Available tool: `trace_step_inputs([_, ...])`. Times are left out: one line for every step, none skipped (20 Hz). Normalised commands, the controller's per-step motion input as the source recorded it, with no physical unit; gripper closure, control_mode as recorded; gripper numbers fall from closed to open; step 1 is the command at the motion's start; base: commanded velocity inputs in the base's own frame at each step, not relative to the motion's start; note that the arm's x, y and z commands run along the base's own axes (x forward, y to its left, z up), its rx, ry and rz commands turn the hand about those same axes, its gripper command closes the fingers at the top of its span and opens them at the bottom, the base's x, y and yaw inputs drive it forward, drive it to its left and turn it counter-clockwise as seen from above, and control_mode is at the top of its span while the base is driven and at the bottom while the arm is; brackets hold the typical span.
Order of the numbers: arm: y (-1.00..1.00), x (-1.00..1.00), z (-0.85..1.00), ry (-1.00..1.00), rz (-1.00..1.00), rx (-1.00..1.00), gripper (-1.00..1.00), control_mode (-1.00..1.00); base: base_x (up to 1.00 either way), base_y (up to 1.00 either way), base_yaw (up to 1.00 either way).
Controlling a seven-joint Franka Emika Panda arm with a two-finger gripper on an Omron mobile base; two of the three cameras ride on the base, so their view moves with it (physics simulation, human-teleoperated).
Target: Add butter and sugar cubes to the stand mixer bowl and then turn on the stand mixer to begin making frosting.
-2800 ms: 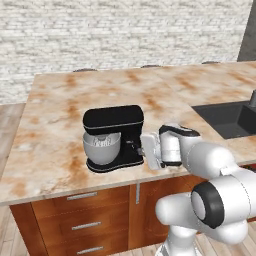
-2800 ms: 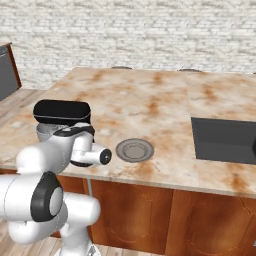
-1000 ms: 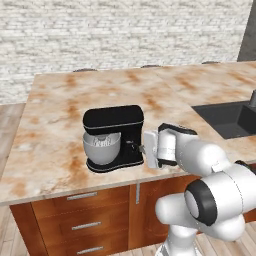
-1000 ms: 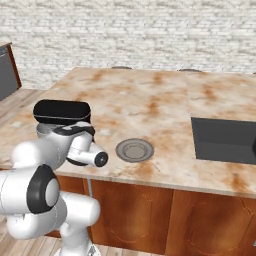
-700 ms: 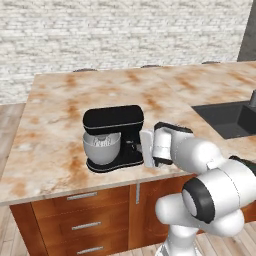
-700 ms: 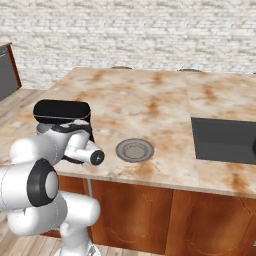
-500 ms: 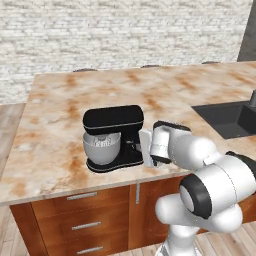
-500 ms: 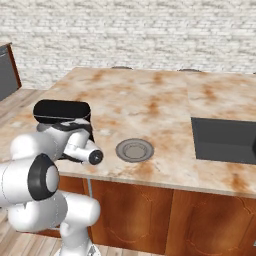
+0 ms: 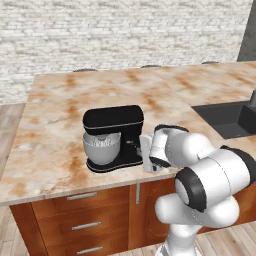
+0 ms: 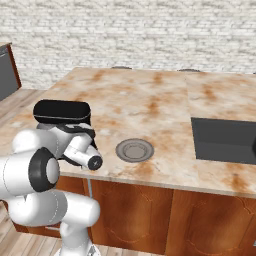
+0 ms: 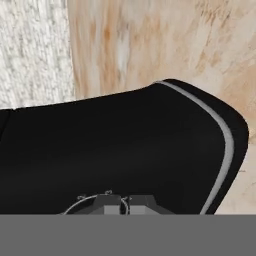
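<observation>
Black stand mixer [image 9: 114,136], one, with one stand mixer bowl [image 9: 102,148]; jaws seemingly closed together, empty, beside it.

— What's on my counter [image 9: 60,135]?
— My mixer [image 9: 114,136] stands near the front edge, its bowl [image 9: 101,148] on its base. Right of it lies a grey plate [image 10: 134,149]; farther right, the sink [image 10: 225,140].

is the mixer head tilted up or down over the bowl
Down. In the left base view the stand mixer head lies level, directly over the stand mixer bowl, with no gap opened toward the neck.
</observation>
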Motion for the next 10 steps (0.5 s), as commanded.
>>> trace_step_inputs([0.66, 0.00, -0.05, 0.03, -0.01, 0.00, 1.00, -1.00, 0.00, 0.00, 0.00])
trace_step_inputs([0.89, 0.00, -0.03, 0.04, -0.01, 0.00, 1.00, -1.00, 0.00, 0.00, 0.00])
trace_step_inputs([0.92, 0.00, -0.01, 0.05, -0.01, 0.00, 1.00, -1.00, 0.00, 0.00, 0.00])
trace_step_inputs([0.99, 0.00, -0.05, 0.06, -0.01, 0.00, 1.00, -1.00, 0.00, 0.00, 0.00])
trace_step_inputs([0.97, 0.00, -0.14, 0.09, -0.01, 0.00, 1.00, -1.00, 0.00, 0.00, 0.00])
trace_step_inputs([0.90, 0.00, -0.18, 0.09, -0.02, 0.00, 1.00, -1.00, 0.00, 0.00, 0.00])
trace_step_inputs([0.81, 0.00, -0.16, 0.09, -0.01, 0.00, 1.00, -1.00, 0.00, 0.00, 0.00])
trace_step_inputs([0.79, 0.00, -0.09, 0.07, -0.01, 0.00, 1.00, -1.00, 0.00, 0.00, 0.00])
trace_step_inputs([0.76, 0.00, 0.00, 0.02, -0.01, 0.00, 1.00, -1.00, 0.00, 0.00, 0.00])
trace_step_inputs([0.70, -0.01, 0.00, 0.00, -0.02, 0.00, 1.00, -1.00, 0.00, 0.00, 0.00])
